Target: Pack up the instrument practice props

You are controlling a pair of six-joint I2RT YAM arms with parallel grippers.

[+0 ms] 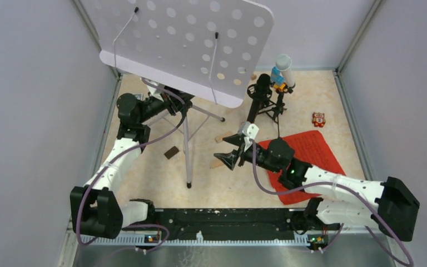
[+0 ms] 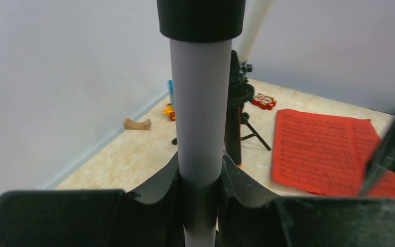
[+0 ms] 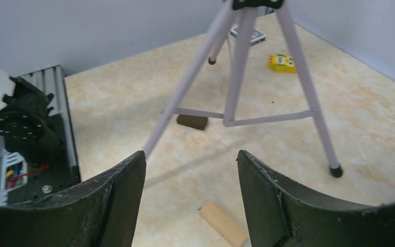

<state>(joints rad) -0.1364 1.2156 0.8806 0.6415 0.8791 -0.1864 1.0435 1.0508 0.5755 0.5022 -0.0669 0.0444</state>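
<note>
While grey walls (image 1: pixel 33 83) are closing in the beige marbled surface (image 1: pixel 155 189) on three sides, the grey perforated music-stand plate (image 1: pixel 189 39) is filling the upper left of the overhead frame, tilting on its silver tripod (image 1: pixel 187 150) at centre left. The left arm (image 1: pixel 117 161) is reaching up under the plate, and its jaws are clamping the tripod's pole (image 2: pixel 199 103), pinching it from both sides. The right arm (image 1: pixel 344 189) is lying across the red sheet-music pages (image 1: pixel 319 144) at centre right. Its jaws are standing wide apart, holding nothing and facing the tripod's legs (image 3: pixel 236 77). Right of the plate, the black microphone (image 1: pixel 256 103) is leaning in its small black tripod (image 1: pixel 274 110). The white tube (image 1: pixel 285 69) is rising just behind, beside a blue-and-orange toy car (image 1: pixel 278 82). A small red toy (image 1: pixel 318 119) is sitting near the pages' upper edge. A dark wooden block (image 1: pixel 171 152) is lying left of the front leg, and a pale block (image 1: pixel 218 162) is lying under the right jaws.
</note>
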